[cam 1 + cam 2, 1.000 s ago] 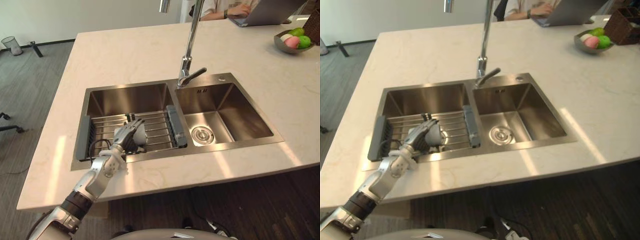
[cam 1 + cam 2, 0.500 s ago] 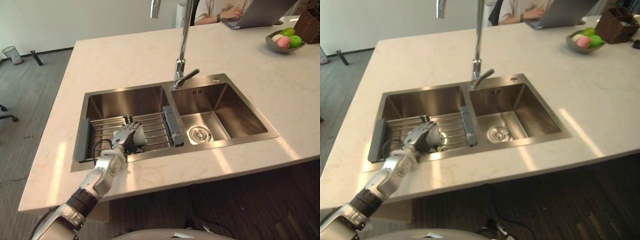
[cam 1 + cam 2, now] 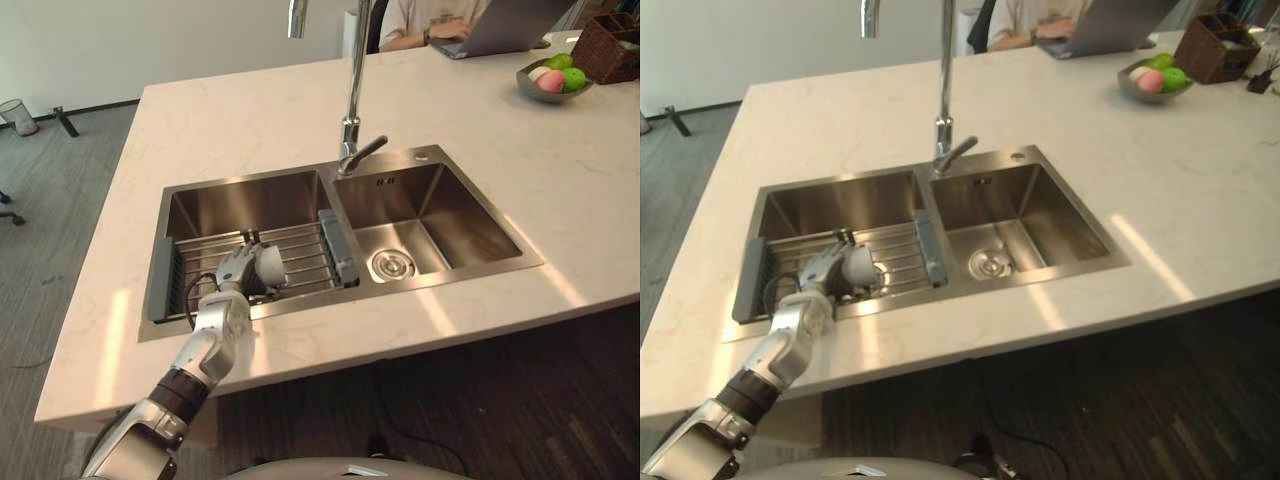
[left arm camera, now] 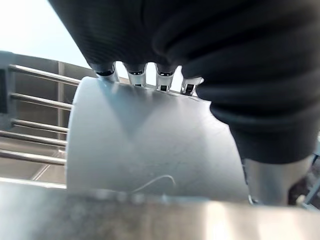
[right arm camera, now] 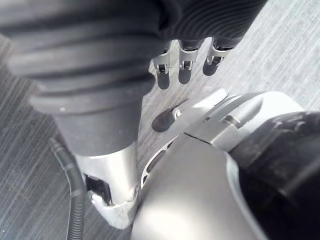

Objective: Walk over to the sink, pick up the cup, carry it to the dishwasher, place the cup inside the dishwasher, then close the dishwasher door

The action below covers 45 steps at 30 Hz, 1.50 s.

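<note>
Cream stone counter, steel sink: on the left basin's wire rack the left hand was set open around the pale grey cup, seemingly to lift it; the right hand hung slack, uncurled.

Pale grey cup, plain-sided, rests on the wire rack in the sink's left basin, left hand open round it.

The silver-grey arm carries a dark-tipped silver robot hand.
</note>
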Motion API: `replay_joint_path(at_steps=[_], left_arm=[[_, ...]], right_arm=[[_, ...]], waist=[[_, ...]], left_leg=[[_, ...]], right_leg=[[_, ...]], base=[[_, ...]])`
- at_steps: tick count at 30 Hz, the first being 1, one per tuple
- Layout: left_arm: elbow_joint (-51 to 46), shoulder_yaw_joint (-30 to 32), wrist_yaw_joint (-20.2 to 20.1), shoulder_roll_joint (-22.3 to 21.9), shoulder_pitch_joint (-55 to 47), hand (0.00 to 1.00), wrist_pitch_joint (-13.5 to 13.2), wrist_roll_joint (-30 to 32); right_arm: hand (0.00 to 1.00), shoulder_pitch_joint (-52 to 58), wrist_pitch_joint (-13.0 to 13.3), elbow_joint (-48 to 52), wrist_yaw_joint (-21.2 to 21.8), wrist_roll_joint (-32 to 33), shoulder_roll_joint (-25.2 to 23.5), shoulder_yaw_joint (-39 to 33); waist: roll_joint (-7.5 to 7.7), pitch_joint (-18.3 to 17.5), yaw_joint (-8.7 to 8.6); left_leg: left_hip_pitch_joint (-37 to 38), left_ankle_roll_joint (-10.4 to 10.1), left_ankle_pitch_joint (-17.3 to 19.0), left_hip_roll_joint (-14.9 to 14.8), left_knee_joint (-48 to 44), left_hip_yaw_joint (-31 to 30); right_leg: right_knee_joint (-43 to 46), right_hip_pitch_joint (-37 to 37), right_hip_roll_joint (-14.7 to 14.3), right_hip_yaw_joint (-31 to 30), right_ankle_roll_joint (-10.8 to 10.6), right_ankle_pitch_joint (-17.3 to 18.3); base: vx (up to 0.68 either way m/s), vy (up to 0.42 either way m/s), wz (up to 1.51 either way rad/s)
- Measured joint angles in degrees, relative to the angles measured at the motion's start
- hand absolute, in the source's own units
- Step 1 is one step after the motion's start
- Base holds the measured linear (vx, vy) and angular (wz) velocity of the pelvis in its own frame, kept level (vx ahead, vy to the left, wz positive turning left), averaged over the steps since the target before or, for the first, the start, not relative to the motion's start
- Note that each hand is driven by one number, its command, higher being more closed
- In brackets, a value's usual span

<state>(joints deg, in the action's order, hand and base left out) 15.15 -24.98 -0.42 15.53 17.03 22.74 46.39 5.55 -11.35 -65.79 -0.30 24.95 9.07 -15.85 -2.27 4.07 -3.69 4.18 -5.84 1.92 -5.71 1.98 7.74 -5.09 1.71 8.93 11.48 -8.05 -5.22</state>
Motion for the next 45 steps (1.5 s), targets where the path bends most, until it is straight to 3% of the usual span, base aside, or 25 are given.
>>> replay_joint_path(at_steps=[9, 14, 15, 24, 30, 35, 39, 45], left_arm=[[5.84, 0.31, -6.64, 0.05, 3.35, 0.00, -2.14, 0.34], [6.10, -0.01, -8.88, -0.48, 3.59, 0.00, -3.14, 6.71], [6.10, -0.10, -8.89, -0.52, 3.58, 1.00, -3.22, 7.14], [6.10, -2.03, -9.18, 0.25, 4.07, 1.00, -3.04, 10.20], [7.59, -5.06, -9.12, 2.34, 6.87, 1.00, -3.32, 10.22], [8.01, -5.83, -8.36, 2.56, 7.71, 1.00, -5.14, 6.07], [8.59, -5.85, -4.62, 3.76, 8.09, 1.00, -5.23, -2.74], [10.88, -3.66, 0.01, 4.71, 7.51, 1.00, -7.64, -6.75]], right_arm=[[0.00, 0.85, 0.15, 1.85, -1.49, 0.00, -0.06, 2.31], [0.00, 0.83, 0.33, 1.86, -1.64, 0.02, 0.06, 3.89], [0.00, 0.82, 0.33, 1.86, -1.64, 0.02, 0.06, 3.91], [0.00, 0.82, 0.45, 1.83, -1.80, 0.07, 0.07, 4.45], [0.00, 0.38, 1.24, 1.82, -2.30, 0.08, -0.06, 6.18], [0.00, 0.41, 1.45, 1.78, -2.32, 0.07, 0.02, 6.19], [0.00, 0.40, 1.49, 1.78, -2.36, 0.11, 0.01, 6.21], [0.00, 0.29, 1.49, 1.87, -2.40, 0.74, 0.03, 6.34]], waist=[[0.06, -0.15, -0.50], [0.35, -0.33, -0.52], [0.39, -0.35, -0.51], [0.62, -0.50, -0.52], [0.92, -1.11, -3.08], [0.60, -1.29, -3.37], [0.56, -1.27, -3.45], [0.30, -1.11, -4.24]], left_leg=[[-0.07, -0.01, -0.01, 0.01, 0.02, -0.13], [-0.10, -0.04, -0.03, 0.02, 0.03, -0.16], [-0.12, -0.04, -0.03, 0.02, 0.03, -0.18], [-0.23, -0.22, -0.21, 0.13, 0.03, -0.12], [-0.58, -0.25, -0.39, 0.15, 0.00, 0.10], [-0.26, -0.34, -0.16, 0.15, -0.01, 0.20], [-0.18, -0.09, -0.05, 0.16, -0.04, 0.21], [-0.14, 0.02, 0.25, 0.12, -0.03, 0.19]], right_leg=[[0.00, -0.14, -0.10, -0.30, 0.02, -0.06], [0.01, -0.16, -0.11, -0.37, -0.05, -0.20], [0.01, -0.16, -0.11, -0.37, -0.04, -0.22], [0.02, -0.79, -0.12, -1.26, 0.03, -0.63], [0.02, -1.94, -0.18, -1.55, 0.02, -1.00], [0.02, -1.77, -0.21, -1.57, 0.00, -1.27], [0.01, -1.66, -0.20, -1.48, -0.10, -1.16], [0.01, -1.58, -0.23, -1.32, -0.11, -0.71]], base=[[-0.03, -0.006, -0.03], [0.00, 0.000, 0.00], [0.00, 0.000, 0.00], [0.00, -0.001, -0.04], [0.01, -0.007, -0.05], [0.02, -0.001, -0.02], [0.00, 0.000, 0.00], [0.00, 0.000, 0.00]])
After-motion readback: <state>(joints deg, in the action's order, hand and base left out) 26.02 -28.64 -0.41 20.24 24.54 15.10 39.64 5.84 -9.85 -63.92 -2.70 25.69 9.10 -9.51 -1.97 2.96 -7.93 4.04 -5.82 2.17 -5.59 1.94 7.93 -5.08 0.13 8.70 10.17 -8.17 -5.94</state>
